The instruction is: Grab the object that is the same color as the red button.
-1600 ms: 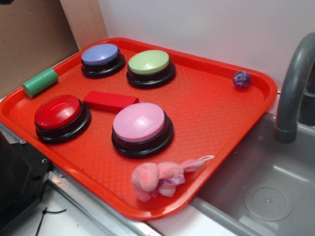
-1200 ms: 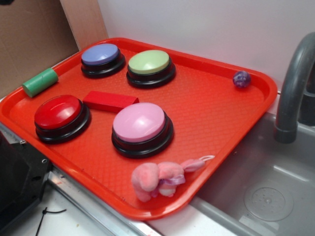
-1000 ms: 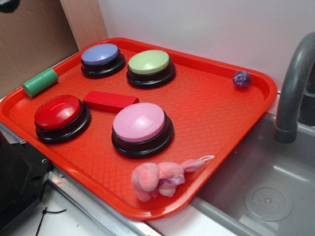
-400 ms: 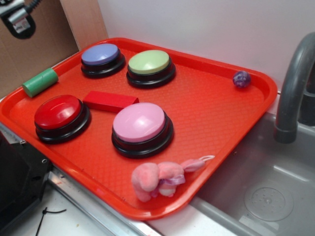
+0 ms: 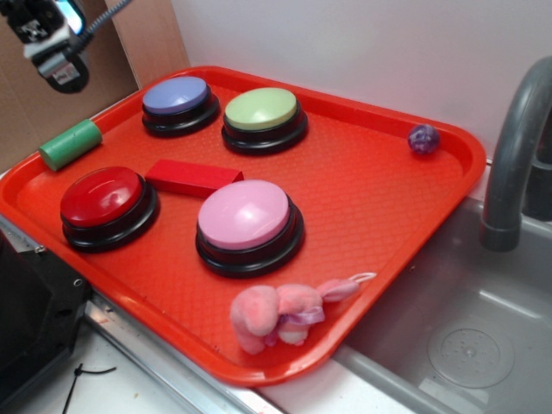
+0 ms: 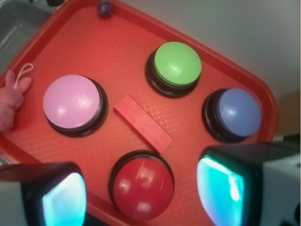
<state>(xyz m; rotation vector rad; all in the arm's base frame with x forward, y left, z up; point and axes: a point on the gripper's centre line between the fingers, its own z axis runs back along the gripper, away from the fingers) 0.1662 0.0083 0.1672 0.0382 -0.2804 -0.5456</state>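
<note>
The object, a small flat red block (image 5: 192, 177), lies on the red tray (image 5: 371, 190) between the red button (image 5: 102, 197) and the pink button (image 5: 246, 216). My gripper (image 5: 56, 52) hangs high above the red button, to the side of the block. In the wrist view the block (image 6: 142, 123) lies diagonally at the middle, with the red button (image 6: 141, 184) just below it. My gripper (image 6: 141, 193) is open, with nothing held; its two fingers frame the red button from high above.
A green cylinder (image 5: 71, 143) sits on the tray's left rim. Blue (image 5: 177, 97) and green (image 5: 261, 110) buttons stand at the back. A purple ball (image 5: 423, 138) lies far right, a pink plush (image 5: 276, 312) at the front. A faucet (image 5: 513, 155) and sink (image 5: 466, 328) are right.
My gripper has come into the exterior view at the top left and moved down and to the right. Nothing on the tray has moved.
</note>
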